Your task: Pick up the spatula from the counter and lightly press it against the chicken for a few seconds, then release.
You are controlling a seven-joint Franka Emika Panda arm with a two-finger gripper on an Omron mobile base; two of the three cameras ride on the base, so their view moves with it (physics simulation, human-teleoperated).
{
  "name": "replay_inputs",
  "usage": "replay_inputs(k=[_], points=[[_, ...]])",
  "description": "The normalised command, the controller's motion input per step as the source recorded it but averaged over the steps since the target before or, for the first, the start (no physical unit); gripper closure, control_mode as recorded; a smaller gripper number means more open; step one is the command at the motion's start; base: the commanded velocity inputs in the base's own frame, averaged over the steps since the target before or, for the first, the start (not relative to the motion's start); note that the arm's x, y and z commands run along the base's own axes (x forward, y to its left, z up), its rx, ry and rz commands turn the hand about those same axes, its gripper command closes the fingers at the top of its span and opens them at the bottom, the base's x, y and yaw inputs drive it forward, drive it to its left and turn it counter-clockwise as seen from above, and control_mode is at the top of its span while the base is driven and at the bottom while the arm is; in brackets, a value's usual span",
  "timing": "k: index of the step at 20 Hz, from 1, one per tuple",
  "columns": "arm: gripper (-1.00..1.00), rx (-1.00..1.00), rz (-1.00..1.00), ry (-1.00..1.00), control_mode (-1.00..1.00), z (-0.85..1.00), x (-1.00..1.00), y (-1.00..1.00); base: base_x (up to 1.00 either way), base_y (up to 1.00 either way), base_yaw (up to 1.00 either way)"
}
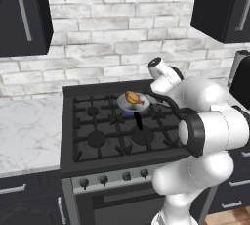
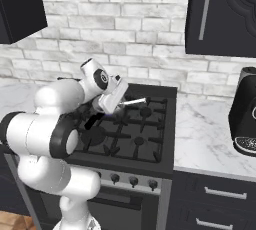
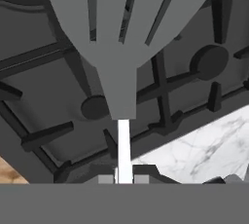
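Stove and held tool, seen from the base and from the hand. The black stove [image 1: 67, 121] took up the middle of your view, with the marble counter [image 1: 29, 131] on either side of it and a dark coffee machine [image 2: 245, 116] standing on the counter to the right. A pan [image 1: 122, 103] sat on the rear middle burner, its black handle pointing toward you, and the chicken [image 1: 133, 98] lay inside it. The spatula [image 3: 121, 33] was off the counter: its slotted grey blade hung over the stove grates, and its thin pale handle ran back to your claw [image 3: 124, 179]. The claw was clenched on that handle, one fingertip [image 3: 106, 179] pressed to each side.
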Motion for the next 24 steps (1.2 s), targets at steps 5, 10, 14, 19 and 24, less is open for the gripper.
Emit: replay_inputs(k=[5,10,14,19,24], points=[[1.00,-0.10,0.00,0.01,-1.00,0.02,0.23,0.12,0.00,0.00,0.00],[1.00,-0.11,0.00,0.00,-1.00,0.09,0.25,0.17,0.00,0.00,0.00],[1.00,-0.11,0.00,0.00,-1.00,0.03,0.21,0.17,0.00,0.00,0.00],[1.00,-0.09,0.00,0.02,-1.00,0.00,0.25,0.19,0.00,0.00,0.00],[1.00,-0.08,0.00,0.04,-1.00,0.00,0.30,0.15,0.00,0.00,0.00]])
